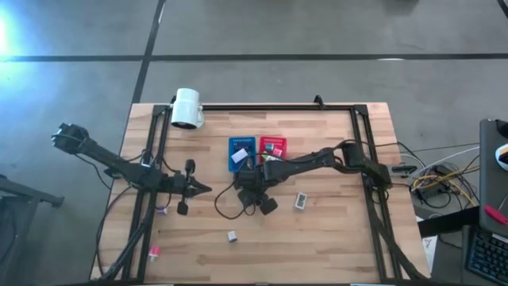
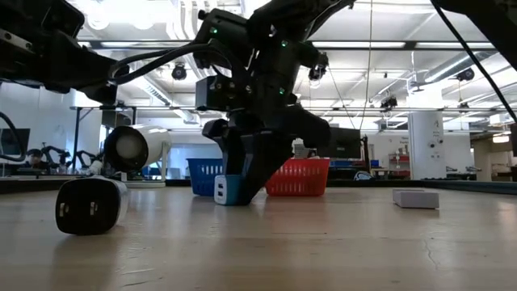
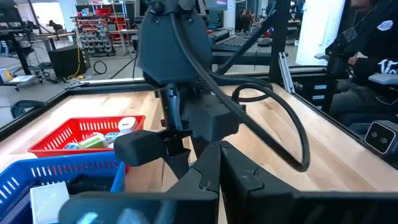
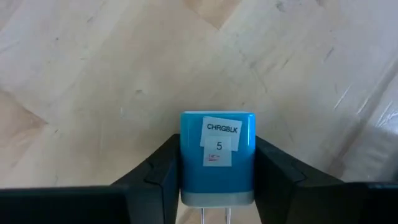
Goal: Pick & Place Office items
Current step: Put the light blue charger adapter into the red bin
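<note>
My right gripper (image 1: pixel 252 191) stands just in front of the blue bin (image 1: pixel 242 151) and the red bin (image 1: pixel 272 148), shut on a blue charger block (image 4: pixel 217 155) with a white label. The block also shows in the low view (image 2: pixel 227 190), down at the table top. My left gripper (image 1: pixel 200 188) waits to its left, its fingers together and empty (image 3: pixel 219 177). Loose items lie on the wood: a white-grey block (image 1: pixel 301 201), a small grey piece (image 1: pixel 232 236), a pink piece (image 1: pixel 154 252) and a purple piece (image 1: pixel 163 209). My right gripper pinches the blue charger block by its two opposite side faces (image 4: pixel 184 163) between its two fingers. The fingers (image 2: pixel 260 166) come from above, slanting down. The block's grey prong end (image 4: pixel 216 200) points back toward the wrist. Its lower edge (image 2: pixel 226 202) is at the table; whether it touches I cannot tell.
A white cylinder lamp (image 1: pixel 186 107) lies at the far left of the table. The red bin holds several pieces (image 3: pixel 93 140); the blue bin holds a white one (image 1: pixel 239 157). A dark frame runs along the table's edges (image 1: pixel 262 106). Open wood lies toward the near edge.
</note>
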Controlling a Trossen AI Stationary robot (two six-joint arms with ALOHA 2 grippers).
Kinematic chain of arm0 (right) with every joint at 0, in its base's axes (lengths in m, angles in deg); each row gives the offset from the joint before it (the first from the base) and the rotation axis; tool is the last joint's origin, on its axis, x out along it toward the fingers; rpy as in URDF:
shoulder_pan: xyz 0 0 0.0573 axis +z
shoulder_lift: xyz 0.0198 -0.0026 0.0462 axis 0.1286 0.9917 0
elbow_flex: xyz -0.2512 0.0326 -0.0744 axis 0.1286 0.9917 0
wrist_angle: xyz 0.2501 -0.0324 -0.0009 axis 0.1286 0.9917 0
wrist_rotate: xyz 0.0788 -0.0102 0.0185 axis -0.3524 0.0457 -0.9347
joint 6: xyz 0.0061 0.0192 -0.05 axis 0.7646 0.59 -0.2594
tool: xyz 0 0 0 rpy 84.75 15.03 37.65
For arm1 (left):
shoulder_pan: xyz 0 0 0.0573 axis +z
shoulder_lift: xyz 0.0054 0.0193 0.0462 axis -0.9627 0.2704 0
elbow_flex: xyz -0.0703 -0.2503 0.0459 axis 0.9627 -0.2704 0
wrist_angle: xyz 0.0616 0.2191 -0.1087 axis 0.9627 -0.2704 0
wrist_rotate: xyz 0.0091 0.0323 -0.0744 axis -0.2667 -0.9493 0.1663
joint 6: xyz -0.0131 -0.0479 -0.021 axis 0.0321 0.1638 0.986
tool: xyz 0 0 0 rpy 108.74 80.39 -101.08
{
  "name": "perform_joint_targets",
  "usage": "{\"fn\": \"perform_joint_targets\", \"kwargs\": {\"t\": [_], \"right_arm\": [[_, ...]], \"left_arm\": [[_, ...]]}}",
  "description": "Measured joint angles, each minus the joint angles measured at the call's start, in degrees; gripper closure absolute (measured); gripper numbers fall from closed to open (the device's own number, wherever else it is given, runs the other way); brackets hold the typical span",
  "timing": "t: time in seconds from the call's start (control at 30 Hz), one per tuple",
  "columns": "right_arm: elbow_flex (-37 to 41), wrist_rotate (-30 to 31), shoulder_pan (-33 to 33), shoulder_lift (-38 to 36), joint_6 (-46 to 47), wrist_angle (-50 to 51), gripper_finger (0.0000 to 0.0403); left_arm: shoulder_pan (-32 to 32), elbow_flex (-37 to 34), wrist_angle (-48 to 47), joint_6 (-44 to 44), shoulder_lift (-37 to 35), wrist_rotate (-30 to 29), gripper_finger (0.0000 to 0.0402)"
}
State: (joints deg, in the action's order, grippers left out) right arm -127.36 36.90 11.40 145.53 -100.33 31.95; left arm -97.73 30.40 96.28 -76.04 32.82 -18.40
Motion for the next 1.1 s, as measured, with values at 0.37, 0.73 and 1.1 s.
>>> {"fn": "perform_joint_targets", "kwargs": {"t": [0.37, 0.73, 1.1], "right_arm": [[13.54, -5.89, -2.31, -15.97, 4.65, -8.80, 0.0267], [39.70, 3.96, -18.24, -37.48, 12.10, -18.62, 0.0267], [41.04, -1.56, -19.17, -35.20, 14.43, -27.64, 0.0191]], "left_arm": [[0.02, 0.00, 0.00, 0.29, 0.00, -0.02, 0.0388], [0.04, 0.75, 0.43, 1.12, 0.00, -0.29, 0.0394], [0.15, 8.60, -10.22, 3.31, 0.00, -4.09, 0.0395]]}}
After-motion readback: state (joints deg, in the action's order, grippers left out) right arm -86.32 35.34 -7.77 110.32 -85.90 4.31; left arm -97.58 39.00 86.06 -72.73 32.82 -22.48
